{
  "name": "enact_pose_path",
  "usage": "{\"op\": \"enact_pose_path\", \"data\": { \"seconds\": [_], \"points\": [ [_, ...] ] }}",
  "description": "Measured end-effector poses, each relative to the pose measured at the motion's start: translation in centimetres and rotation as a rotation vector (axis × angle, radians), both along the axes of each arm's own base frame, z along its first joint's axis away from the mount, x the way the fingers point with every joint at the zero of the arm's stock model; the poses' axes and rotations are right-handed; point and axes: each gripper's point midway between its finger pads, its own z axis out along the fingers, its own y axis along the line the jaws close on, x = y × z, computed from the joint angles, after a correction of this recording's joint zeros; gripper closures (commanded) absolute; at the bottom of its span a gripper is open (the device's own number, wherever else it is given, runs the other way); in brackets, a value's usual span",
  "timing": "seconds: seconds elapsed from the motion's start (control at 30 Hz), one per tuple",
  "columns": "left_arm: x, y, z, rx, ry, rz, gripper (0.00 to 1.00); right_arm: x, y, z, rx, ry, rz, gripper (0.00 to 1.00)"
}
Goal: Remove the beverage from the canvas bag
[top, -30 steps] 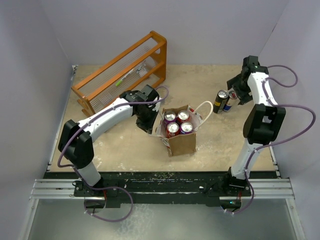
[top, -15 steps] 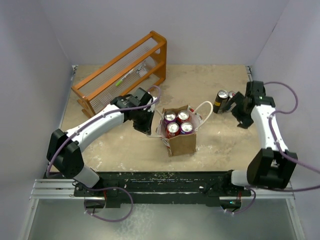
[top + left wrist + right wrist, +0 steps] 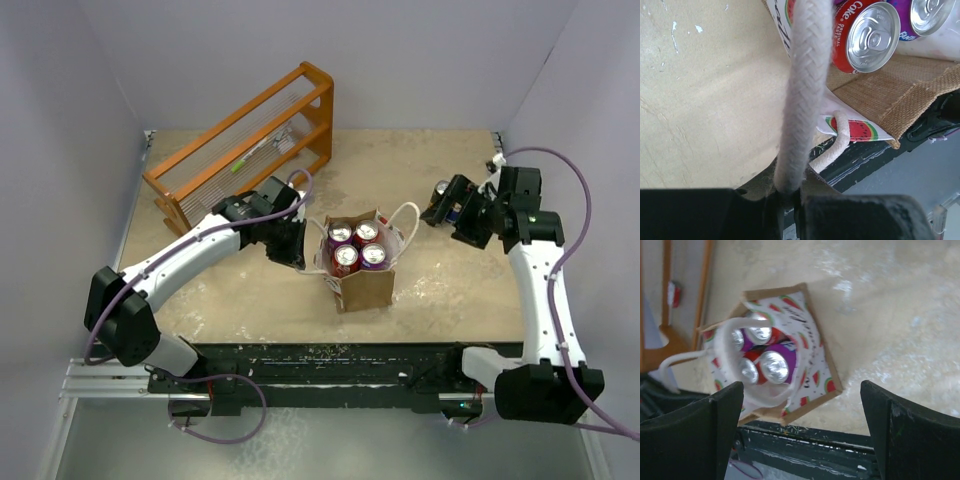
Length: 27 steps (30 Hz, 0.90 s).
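The canvas bag (image 3: 364,283) stands upright mid-table, tan with a white watermelon-print lining, holding several beverage cans (image 3: 355,246). My left gripper (image 3: 297,248) is at the bag's left side, shut on its white rope handle (image 3: 806,75). In the left wrist view a red Coke can (image 3: 867,37) and a purple can (image 3: 926,16) stand in the bag (image 3: 900,95). My right gripper (image 3: 450,205) hovers to the bag's right, open and empty. In the right wrist view that gripper (image 3: 800,432) looks down at the bag (image 3: 815,367) and the cans (image 3: 769,366).
An orange wooden rack (image 3: 245,140) stands at the back left. A can (image 3: 441,189) stands on the table at the back right, partly hidden behind my right gripper. The bag's other white handle (image 3: 408,222) loops out to its right.
My right arm drew back from the cans at the back right and turned its open gripper toward the bag. The left arm's elbow swung left while its gripper stayed shut on the handle.
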Motion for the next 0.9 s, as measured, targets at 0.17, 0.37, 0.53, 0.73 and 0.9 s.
{"op": "enact_pose_path", "data": {
  "seconds": [0.17, 0.37, 0.53, 0.73, 0.9],
  "points": [
    [-0.1, -0.4, 0.8, -0.037, -0.002, 0.014, 1.00, 0.7, 3.9, 6.4, -0.019, -0.190, 0.204, 0.02],
    [-0.6, -0.9, 2.0, -0.093, -0.001, 0.022, 1.00, -0.1, 9.9, 9.8, -0.068, -0.299, 0.442, 0.02],
    [-0.8, -1.0, 2.2, -0.105, 0.006, 0.025, 1.00, -1.2, 14.8, 7.2, -0.167, -0.240, 0.611, 0.03],
    [-1.0, -0.9, 2.6, -0.113, -0.001, 0.025, 1.00, -2.1, 17.0, 1.3, -0.482, -0.121, 0.788, 0.02],
    [-1.0, -0.8, 2.7, -0.115, -0.005, 0.024, 1.00, -2.5, 14.5, -2.6, -0.752, -0.042, 0.853, 0.00]
  ]
}}
